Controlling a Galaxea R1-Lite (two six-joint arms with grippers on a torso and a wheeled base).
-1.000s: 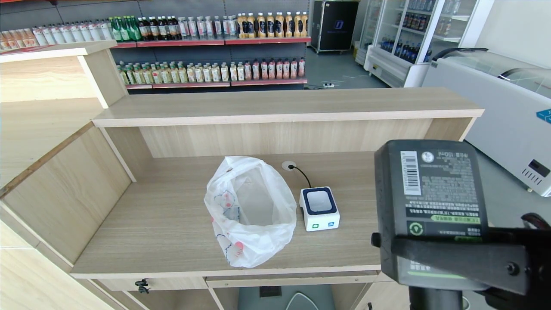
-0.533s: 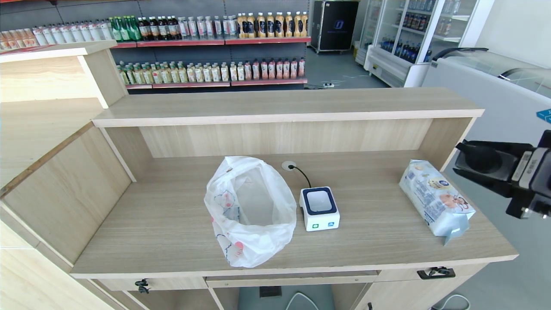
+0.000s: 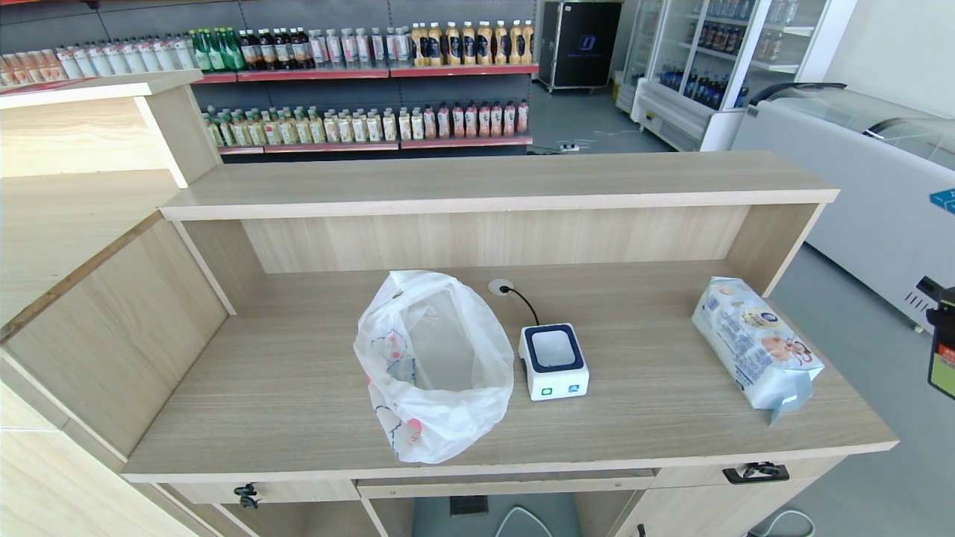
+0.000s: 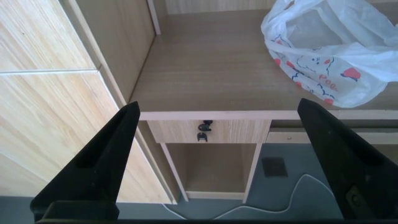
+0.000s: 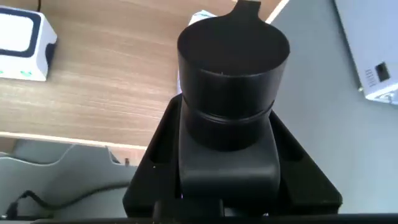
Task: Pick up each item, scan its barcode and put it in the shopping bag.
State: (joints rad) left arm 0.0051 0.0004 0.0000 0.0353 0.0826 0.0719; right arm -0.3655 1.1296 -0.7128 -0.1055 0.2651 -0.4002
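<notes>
A black bottle with a round black cap (image 5: pixel 233 50) sits between the fingers of my right gripper (image 5: pixel 227 130), which is shut on it. It is held off the counter's right end, and a sliver of the bottle's green-labelled side (image 3: pixel 944 358) shows at the head view's right edge. The white shopping bag (image 3: pixel 433 365) stands open mid-counter, with the white barcode scanner (image 3: pixel 553 360) just to its right. A pack of wipes (image 3: pixel 753 352) lies at the counter's right end. My left gripper (image 4: pixel 217 109) hangs open and empty above the counter's front left edge, near the bag (image 4: pixel 329 50).
The wooden counter (image 3: pixel 283 388) has a raised back ledge and side walls. A cable (image 3: pixel 522 302) runs from the scanner to a hole at the back. Drawer handles (image 3: pixel 755 471) sit under the front edge. Shelves of drinks and freezers stand behind.
The right gripper with the black bottle swung from close in front of the head camera out to the right edge, uncovering the pack of wipes. Bag and scanner stayed put.
</notes>
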